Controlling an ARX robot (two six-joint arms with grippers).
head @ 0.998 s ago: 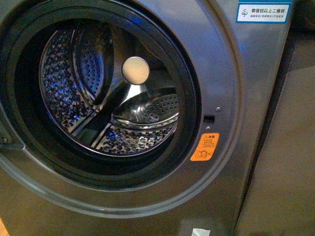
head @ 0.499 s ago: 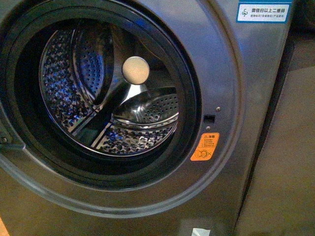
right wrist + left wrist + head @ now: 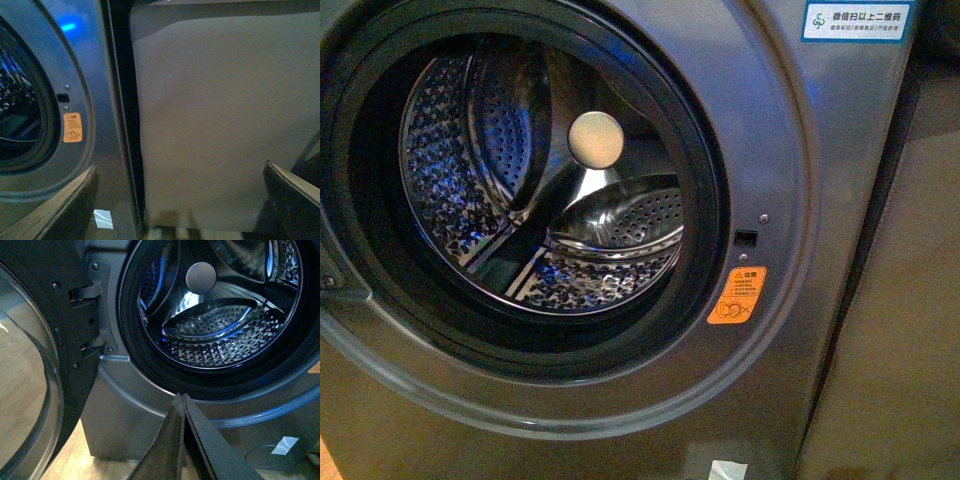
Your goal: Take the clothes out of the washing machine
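The dark grey washing machine (image 3: 820, 180) fills the front view, its porthole open on the perforated steel drum (image 3: 450, 170). An orange sticker (image 3: 737, 296) sits right of the black rim. No clothes show in the drum in any view. In the left wrist view the glass door (image 3: 30, 390) stands swung open beside the drum (image 3: 220, 335). My left gripper (image 3: 182, 399) is shut and empty, just below the porthole rim. My right gripper (image 3: 182, 197) is open and empty, facing a beige fabric-sided box (image 3: 220, 120) beside the washing machine (image 3: 85, 55). Neither gripper shows in the front view.
A beige disc (image 3: 595, 140) sits at the drum's back wall. The door hinge bracket (image 3: 95, 315) lies between door and porthole. A white tape scrap (image 3: 284, 445) is stuck low on the machine's front, and also shows in the right wrist view (image 3: 103, 218). A dark gap (image 3: 122, 115) separates machine and box.
The front view has shifted very slightly; the machine sits a few pixels higher in frame. Nothing else has visibly changed.
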